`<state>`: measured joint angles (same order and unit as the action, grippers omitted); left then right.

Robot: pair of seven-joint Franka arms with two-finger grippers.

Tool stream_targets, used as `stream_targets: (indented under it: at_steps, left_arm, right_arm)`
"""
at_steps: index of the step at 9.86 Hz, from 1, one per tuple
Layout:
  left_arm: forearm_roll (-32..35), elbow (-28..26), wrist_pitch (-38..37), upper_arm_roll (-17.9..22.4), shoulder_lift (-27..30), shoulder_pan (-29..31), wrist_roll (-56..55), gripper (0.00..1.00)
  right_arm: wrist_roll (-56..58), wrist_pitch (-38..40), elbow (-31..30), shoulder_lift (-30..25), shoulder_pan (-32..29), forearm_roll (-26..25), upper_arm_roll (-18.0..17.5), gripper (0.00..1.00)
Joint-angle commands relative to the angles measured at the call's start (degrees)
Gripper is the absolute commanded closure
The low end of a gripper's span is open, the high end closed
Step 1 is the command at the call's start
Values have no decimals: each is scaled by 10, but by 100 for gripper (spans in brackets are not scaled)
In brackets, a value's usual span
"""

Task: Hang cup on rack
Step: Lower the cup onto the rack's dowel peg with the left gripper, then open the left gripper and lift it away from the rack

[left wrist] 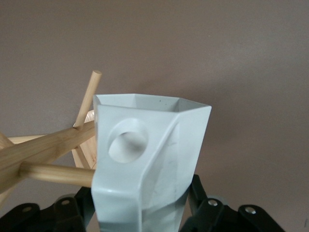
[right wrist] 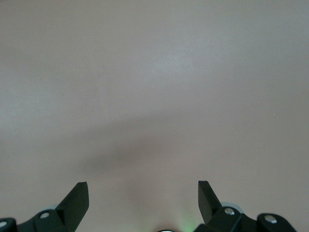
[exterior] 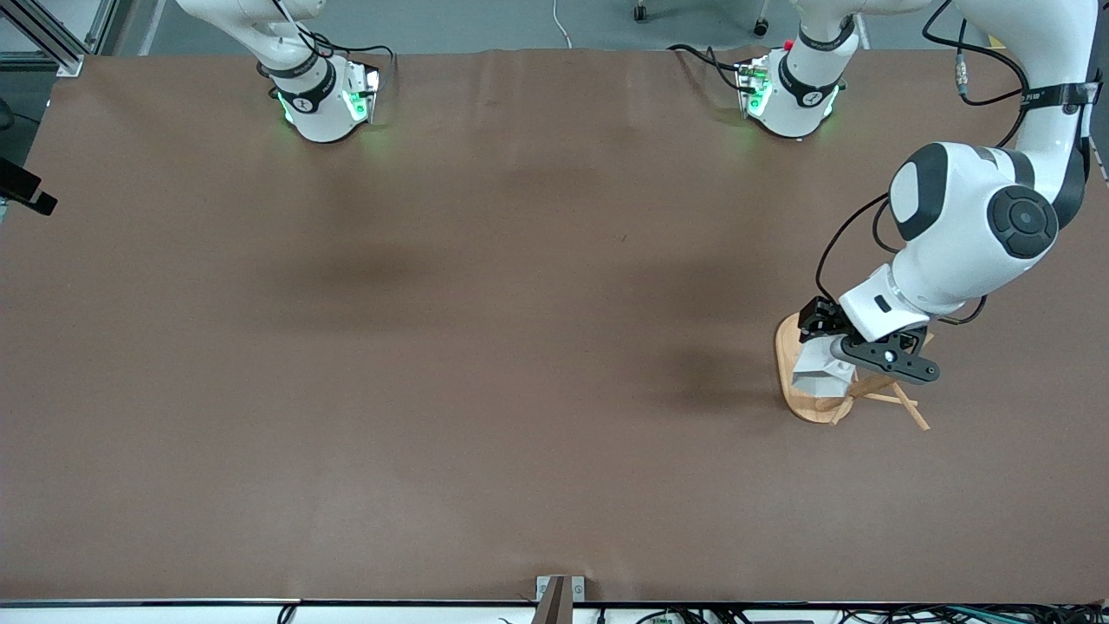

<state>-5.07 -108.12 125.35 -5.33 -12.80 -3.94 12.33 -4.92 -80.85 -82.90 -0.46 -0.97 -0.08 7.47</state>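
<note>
I count one cup (exterior: pixel 821 368), clamped in my left gripper (exterior: pixel 827 347) over one rack (exterior: pixel 801 394), at four o'clock; right gripper (right wrist: pixel 143 198) waits, fingers wide.

Cup (left wrist: pixel 145 159) in left end effector (exterior: pixel 832 351) over rack (exterior: pixel 801 394), at left arm's table end.

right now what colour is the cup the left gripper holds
White, plain; the cup shows best in the left wrist view, beside the rack.
</note>
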Motion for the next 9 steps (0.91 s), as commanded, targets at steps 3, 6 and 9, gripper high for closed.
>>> stream_targets:
  at_steps: [3,6,9]
  left_arm:
    - [4,-2,7,12,-21,3,8,87]
    - [6,4,6,12,-18,10,-2,0]
    - [11,10,-34,8,23,9,-18,0]
  right_arm:
    - [6,6,2,-3,5,-9,4,0]
    - [6,5,1,-2,5,-9,3,0]
    - [6,5,1,-3,4,-9,4,0]
